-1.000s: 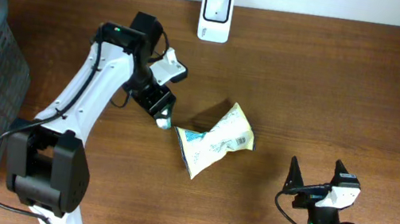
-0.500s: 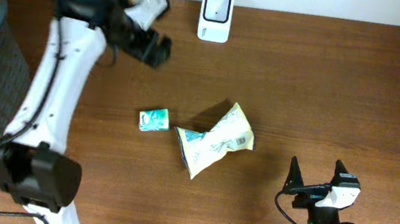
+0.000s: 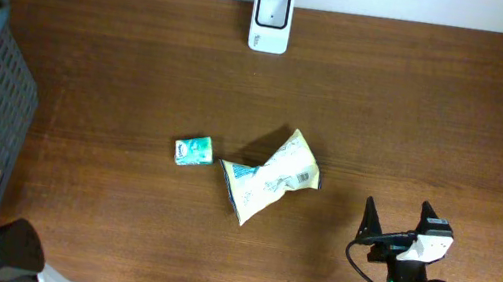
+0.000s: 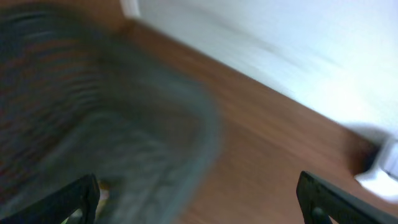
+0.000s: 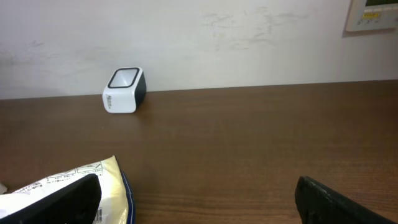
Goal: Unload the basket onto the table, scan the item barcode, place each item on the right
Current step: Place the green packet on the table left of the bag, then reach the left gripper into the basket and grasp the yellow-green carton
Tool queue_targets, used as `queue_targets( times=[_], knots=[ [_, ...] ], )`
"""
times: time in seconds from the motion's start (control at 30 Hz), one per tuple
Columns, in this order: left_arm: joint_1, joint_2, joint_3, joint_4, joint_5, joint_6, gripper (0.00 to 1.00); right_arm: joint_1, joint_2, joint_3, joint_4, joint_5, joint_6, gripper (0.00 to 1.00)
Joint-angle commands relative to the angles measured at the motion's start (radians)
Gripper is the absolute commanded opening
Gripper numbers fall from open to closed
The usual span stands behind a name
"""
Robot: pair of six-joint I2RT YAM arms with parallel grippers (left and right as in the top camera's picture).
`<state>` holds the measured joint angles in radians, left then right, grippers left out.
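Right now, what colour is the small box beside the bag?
Small box: teal and white, overhead view.

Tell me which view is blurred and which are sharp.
Left wrist: heavily smeared, the basket only a grey streak. Overhead: sharp and evenly lit, the snack bag crisp. Right wrist: clear, the scanner in focus.
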<state>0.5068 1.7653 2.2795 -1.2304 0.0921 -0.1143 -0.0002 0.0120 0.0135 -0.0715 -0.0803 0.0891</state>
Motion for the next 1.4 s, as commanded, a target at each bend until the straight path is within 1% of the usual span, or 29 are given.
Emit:
queue_targets(
  times=[0.0, 0.13, 0.23, 0.3, 0.37, 0.5, 0.57, 0.63, 0.77, 0.87, 0.9, 1.13, 1.23, 1.33, 1.37],
  knots=[
    [0.132, -0.008, -0.007, -0.003, -0.039, -0.072, 0.99, 0.0, -0.006, -0.008, 0.0, -0.01, -0.004, 0.99],
    [0.245, -0.008, -0.061, -0.034, -0.038, -0.071, 0.99, 0.0, -0.006, -0.008, 0.0, -0.01, -0.004, 0.99],
    [0.296, -0.008, -0.159, -0.054, -0.037, -0.021, 0.99, 0.0, -0.006, -0.008, 0.0, -0.01, -0.004, 0.99],
    [0.326, -0.008, -0.263, -0.034, -0.037, 0.029, 0.99, 0.0, -0.006, -0.008, 0.0, -0.01, -0.004, 0.99],
    [0.35, -0.008, -0.353, -0.003, -0.037, 0.089, 0.99, 0.0, -0.006, -0.008, 0.0, -0.01, -0.004, 0.99],
    [0.397, -0.007, -0.549, 0.106, -0.037, 0.256, 0.99, 0.0, -0.006, -0.008, 0.0, -0.01, -0.004, 0.99],
    [0.409, -0.006, -0.65, 0.187, -0.037, 0.395, 0.99, 0.0, -0.006, -0.008, 0.0, -0.01, -0.004, 0.99],
    [0.411, -0.005, -0.708, 0.24, -0.037, 0.468, 0.99, 0.0, -0.006, -0.008, 0.0, -0.01, -0.004, 0.99],
    [0.411, 0.021, -0.771, 0.364, -0.036, 0.586, 0.99, 0.0, -0.006, -0.008, 0.0, -0.01, -0.004, 0.99],
    [0.411, 0.071, -0.772, 0.365, -0.037, 0.628, 0.99, 0.0, -0.006, -0.008, 0.0, -0.01, -0.004, 0.99],
    [0.41, 0.085, -0.772, 0.363, -0.037, 0.629, 1.0, 0.0, -0.006, -0.008, 0.0, -0.01, -0.004, 0.99],
    [0.391, 0.183, -0.772, 0.37, -0.036, 0.636, 0.95, 0.0, -0.006, -0.008, 0.0, -0.01, -0.004, 0.99],
    [0.378, 0.218, -0.772, 0.369, -0.037, 0.636, 0.91, 0.0, -0.006, -0.008, 0.0, -0.01, -0.004, 0.99],
    [0.377, 0.232, -0.772, 0.37, -0.037, 0.636, 0.74, 0.0, -0.006, -0.008, 0.0, -0.01, -0.004, 0.99],
    [0.377, 0.232, -0.772, 0.37, -0.037, 0.636, 0.65, 0.0, -0.006, -0.008, 0.0, -0.01, -0.004, 0.99]
  ],
)
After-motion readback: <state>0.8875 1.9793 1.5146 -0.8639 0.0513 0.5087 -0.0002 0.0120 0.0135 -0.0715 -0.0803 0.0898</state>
